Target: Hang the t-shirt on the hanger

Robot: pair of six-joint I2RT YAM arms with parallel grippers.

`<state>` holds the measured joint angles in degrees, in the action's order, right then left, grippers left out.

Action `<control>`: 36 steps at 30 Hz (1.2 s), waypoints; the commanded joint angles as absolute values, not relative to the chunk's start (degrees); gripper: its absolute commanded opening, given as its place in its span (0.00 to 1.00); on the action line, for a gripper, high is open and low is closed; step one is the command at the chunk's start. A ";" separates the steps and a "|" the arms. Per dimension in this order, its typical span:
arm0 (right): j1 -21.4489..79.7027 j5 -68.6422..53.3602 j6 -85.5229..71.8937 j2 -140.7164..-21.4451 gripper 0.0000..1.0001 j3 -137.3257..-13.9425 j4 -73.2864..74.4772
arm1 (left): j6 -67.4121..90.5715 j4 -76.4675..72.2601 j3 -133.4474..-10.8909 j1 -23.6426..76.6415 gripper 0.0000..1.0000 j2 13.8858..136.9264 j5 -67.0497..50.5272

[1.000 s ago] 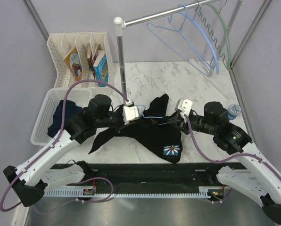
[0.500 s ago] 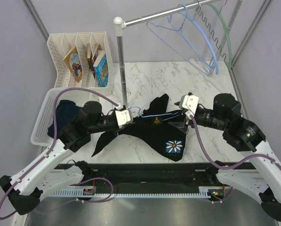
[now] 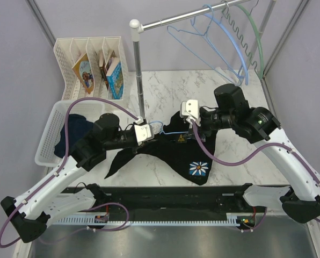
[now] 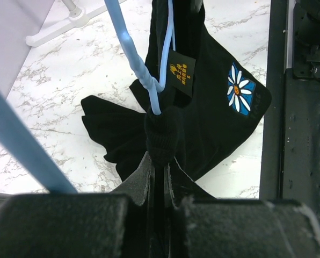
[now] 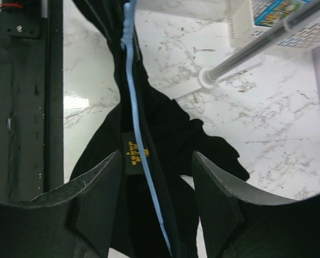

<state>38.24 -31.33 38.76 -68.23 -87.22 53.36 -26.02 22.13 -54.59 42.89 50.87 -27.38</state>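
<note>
The black t-shirt (image 3: 173,150) hangs bunched between the arms over the marble table, its daisy print (image 3: 198,169) facing front. The thin light-blue wire hanger (image 3: 172,131) runs through its collar, with the hook end showing near my left gripper. My left gripper (image 3: 152,134) is shut on a bunch of the t-shirt's collar (image 4: 161,131), right below the hanger's hook (image 4: 141,75). My right gripper (image 3: 195,127) is open above the t-shirt. Its fingers (image 5: 93,201) straddle the hanger wire (image 5: 137,137) and the yellow emblem (image 5: 132,153) without touching them.
A clothes rail on a pole (image 3: 139,75) stands behind. It holds another thin blue wire hanger (image 3: 186,38), a thicker blue hanger (image 3: 231,51) and a green one (image 3: 256,37). A white basket (image 3: 48,134) with a navy garment (image 3: 73,131) and a book organiser (image 3: 90,59) are at the left.
My right arm has risen and swung left and back, so its gripper is now over the collar. My left gripper has barely moved. The t-shirt has barely moved either.
</note>
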 commanded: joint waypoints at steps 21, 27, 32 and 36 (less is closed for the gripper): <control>45.62 -23.91 38.41 -70.84 0.00 -88.95 52.12 | -28.30 20.48 -57.75 43.15 0.07 49.84 -28.31; 42.99 -23.29 39.28 -69.08 0.00 -88.33 52.90 | -28.12 23.64 -56.34 40.70 0.24 46.76 -26.37; 40.00 -24.43 40.43 -68.38 0.00 -89.56 54.23 | -30.41 28.64 -55.20 37.18 0.32 44.48 -27.42; 39.29 -25.31 40.60 -68.29 0.00 -90.61 55.37 | -32.96 32.60 -54.84 35.42 0.47 44.30 -28.22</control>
